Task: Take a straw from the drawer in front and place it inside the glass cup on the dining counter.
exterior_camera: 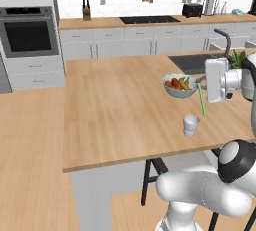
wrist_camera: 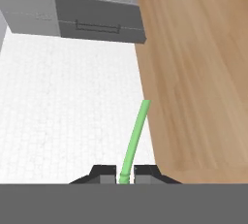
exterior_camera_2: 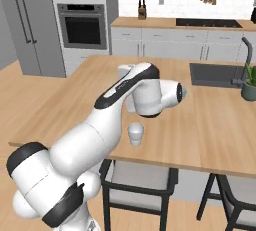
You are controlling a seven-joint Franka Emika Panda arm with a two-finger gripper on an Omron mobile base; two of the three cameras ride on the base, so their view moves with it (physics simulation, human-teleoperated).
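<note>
Green straw (wrist_camera: 134, 140) is pinched at its end between the closed claw (wrist_camera: 124, 173) tips, carried above the light wood counter (exterior_camera: 115, 115) near the glass cup (exterior_camera: 190, 124). Fetching looks done; lowering the straw into the empty cup remains.

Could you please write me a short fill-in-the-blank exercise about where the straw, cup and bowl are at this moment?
1. The tool is shut on the ____ straw.
2. The glass cup stands on the dining counter and is ____ inside.
3. The white bowl behind the cup holds ____.
4. The straw's free end hangs ____ the cup, not yet in it.

Missing words: green; empty; fruit; above
</note>
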